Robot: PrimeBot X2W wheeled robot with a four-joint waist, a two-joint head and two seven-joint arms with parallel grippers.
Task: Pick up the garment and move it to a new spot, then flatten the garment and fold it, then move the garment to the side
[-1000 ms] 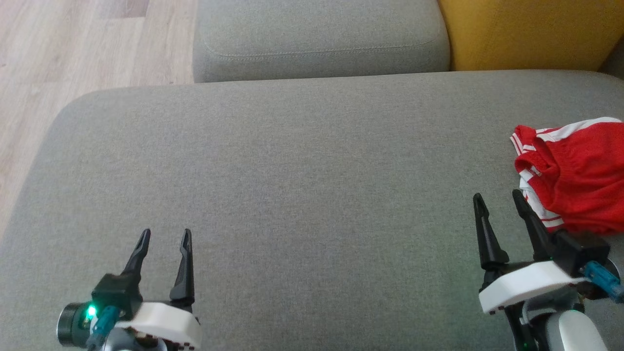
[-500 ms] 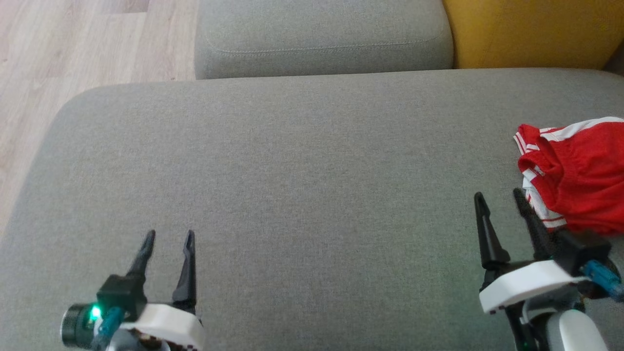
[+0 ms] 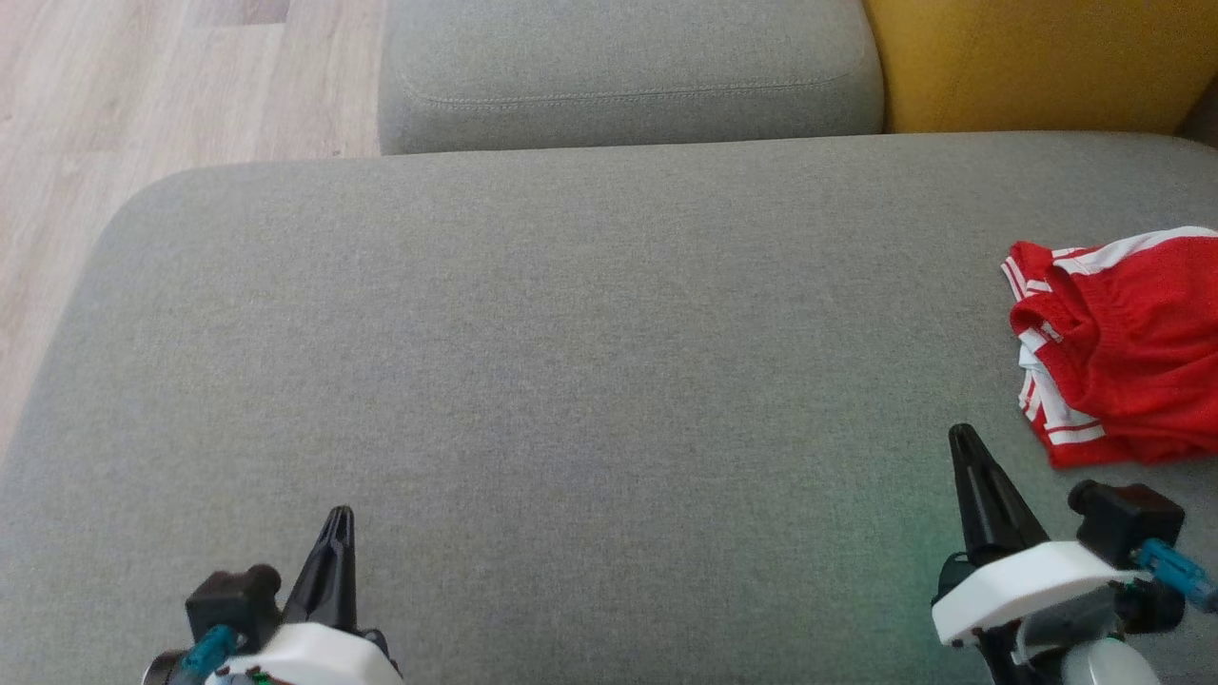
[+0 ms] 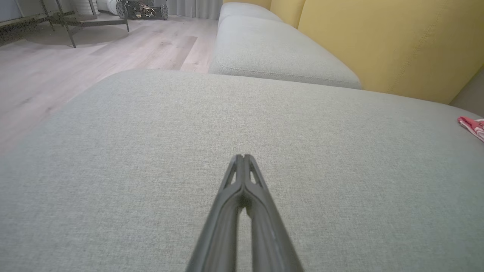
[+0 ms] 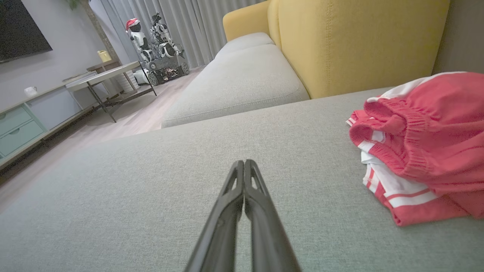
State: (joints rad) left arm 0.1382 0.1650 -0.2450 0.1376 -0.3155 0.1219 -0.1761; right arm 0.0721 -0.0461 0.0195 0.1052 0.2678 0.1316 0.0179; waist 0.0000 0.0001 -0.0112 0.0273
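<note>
A crumpled red mesh garment with white side stripes and a ribbed elastic waistband lies in a heap on the broad grey woven-fabric sofa seat, at the seat's far right in the head view, its right part cut off by the picture's edge. The right gripper sits low at the lower right of that view, near the garment's nearest corner but apart from it; its jaws are pressed fully together and hold nothing. In the right wrist view the right gripper points across bare fabric, with the garment off to the right of the fingers, folded white-striped layers under the red bunch. The left gripper is at the lower left of the head view, well apart from the garment, its jaws likewise closed tip to tip on nothing. A sliver of the garment shows at the right edge of the left wrist view. Beyond the seat stand a second grey seat cushion and a mustard-yellow upholstered backrest, with pale wood-plank floor to the left. A pale teal drawer cabinet across the room has its drawers shut, so I cannot tell their contents.
</note>
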